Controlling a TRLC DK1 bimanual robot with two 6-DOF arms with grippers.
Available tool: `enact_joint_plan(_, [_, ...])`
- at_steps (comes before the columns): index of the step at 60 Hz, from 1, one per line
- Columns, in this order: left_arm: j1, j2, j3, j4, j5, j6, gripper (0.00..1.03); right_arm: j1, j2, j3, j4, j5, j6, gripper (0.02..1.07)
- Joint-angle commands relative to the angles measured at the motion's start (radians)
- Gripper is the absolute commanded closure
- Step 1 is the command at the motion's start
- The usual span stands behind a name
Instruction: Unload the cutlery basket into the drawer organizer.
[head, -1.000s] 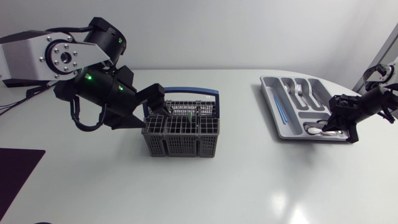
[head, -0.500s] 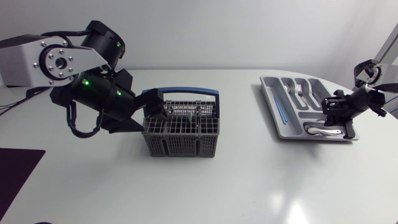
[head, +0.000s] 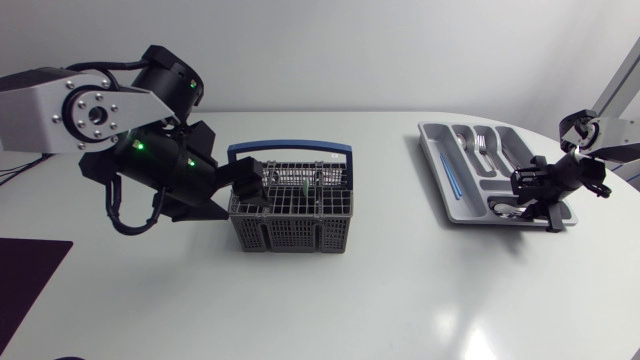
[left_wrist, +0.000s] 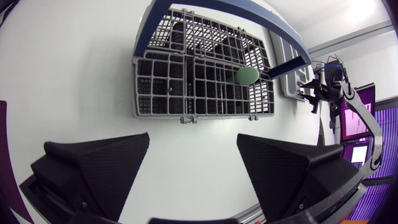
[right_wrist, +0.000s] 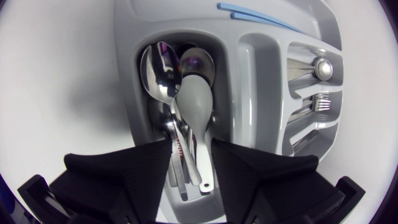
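Table: white table (head: 400, 290), carrying the basket to the left of the middle and the organizer well apart from it at the right; a dark purple mat (head: 25, 285) lies at its left edge.
Cutlery basket: grey mesh cutlery basket (head: 290, 215) with a blue handle (head: 290, 150) arched over it. Its cells look mostly dark in the left wrist view. A utensil with a round green end (left_wrist: 247, 76) stands in one cell.
Drawer organizer: grey drawer organizer (head: 428, 148). Two blue sticks lie in its long side slot, forks (head: 482, 148) in the middle slots and spoons in the cross compartment at the near end.
Spoons: two metal spoons (right_wrist: 165, 74) and a pale grey plastic spoon (right_wrist: 196, 102) lie heaped together, bowls pointing away from the right jaws.
Left arm: the left arm (head: 150, 150) comes in from the left.
Left jaws: spread wide at the basket's left rim, holding nothing. The basket lies just ahead of them, with bare table beneath.
Right arm: the right arm (head: 570, 170) comes in from the right.
Right jaws: spread over the spoon compartment. The spoon handles run in between them, and I cannot tell whether either side touches one.
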Motion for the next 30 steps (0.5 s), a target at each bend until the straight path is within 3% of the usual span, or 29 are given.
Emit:
enact_joint_plan(1, [-0.005,-0.028,-0.024,0.003,-0.008,0.030,0.05,0.015,-0.038,-0.048,-0.011,0.007,-0.003,0.19])
enact_joint_plan(6, [-0.004,-0.038,-0.030,0.004,-0.008,0.038,0.05,0.026,-0.081,-0.065,-0.017,-0.001,0.025,0.06])
enact_joint_plan(30, [0.010,-0.084,-0.087,0.023,-0.008,0.084,0.05,0.184,-0.322,-0.124,-0.189,-0.173,0.318,0.06])
